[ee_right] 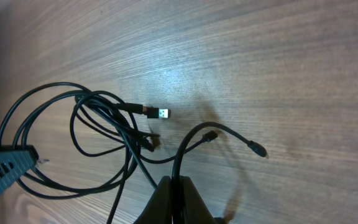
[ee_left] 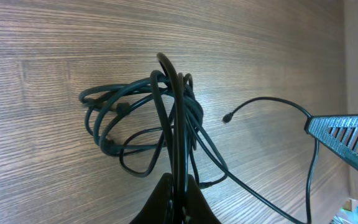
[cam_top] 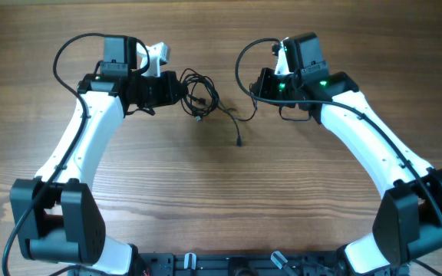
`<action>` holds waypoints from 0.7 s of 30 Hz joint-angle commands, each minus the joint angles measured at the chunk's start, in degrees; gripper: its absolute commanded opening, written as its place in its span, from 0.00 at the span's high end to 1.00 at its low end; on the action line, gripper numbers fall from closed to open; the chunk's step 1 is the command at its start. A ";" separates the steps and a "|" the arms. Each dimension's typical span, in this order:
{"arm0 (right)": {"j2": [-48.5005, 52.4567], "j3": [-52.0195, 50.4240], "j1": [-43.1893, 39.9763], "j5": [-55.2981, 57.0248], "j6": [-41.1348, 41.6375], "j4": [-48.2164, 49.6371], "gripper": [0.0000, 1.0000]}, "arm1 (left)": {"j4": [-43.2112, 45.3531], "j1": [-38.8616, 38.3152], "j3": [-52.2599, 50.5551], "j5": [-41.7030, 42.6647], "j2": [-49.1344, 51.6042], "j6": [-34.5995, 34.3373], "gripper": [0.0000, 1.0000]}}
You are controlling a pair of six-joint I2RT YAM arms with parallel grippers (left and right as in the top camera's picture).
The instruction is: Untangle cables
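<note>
The cables (cam_top: 199, 95) are a knot of thin black cords held above the wooden table between my two arms. In the left wrist view the looped bundle (ee_left: 143, 118) hangs just ahead of my left gripper (ee_left: 180, 194), which is shut on a few strands rising from it. My right gripper (ee_right: 175, 190) is shut on a single strand that arcs up to a small dark plug (ee_right: 257, 149). A silvery-tipped plug (ee_right: 161, 114) hangs beside the loops (ee_right: 98, 143). In the overhead view the left gripper (cam_top: 179, 90) and right gripper (cam_top: 256, 87) flank the knot, and one loose end (cam_top: 239, 142) trails toward me.
The wooden table (cam_top: 221, 199) stretches bare toward the near edge. Thicker black wires loop above each arm's wrist (cam_top: 71, 47). Part of the right arm (ee_left: 347, 134) shows at the edge of the left wrist view, and part of the left arm (ee_right: 5, 169) shows in the right wrist view.
</note>
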 commanded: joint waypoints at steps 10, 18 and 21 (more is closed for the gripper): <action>1.57 0.63 0.13 0.72 6.69 -1.07 0.96 | -0.48 -1.57 -0.15 -2.43 7.26 1.09 0.92; 2.01 0.63 0.13 1.05 5.20 -1.25 0.96 | -2.47 -1.75 -0.15 -5.86 9.38 1.09 0.73; 2.60 0.63 0.13 1.05 5.20 -1.25 0.96 | -2.86 -1.75 -0.15 -5.86 9.38 1.09 0.60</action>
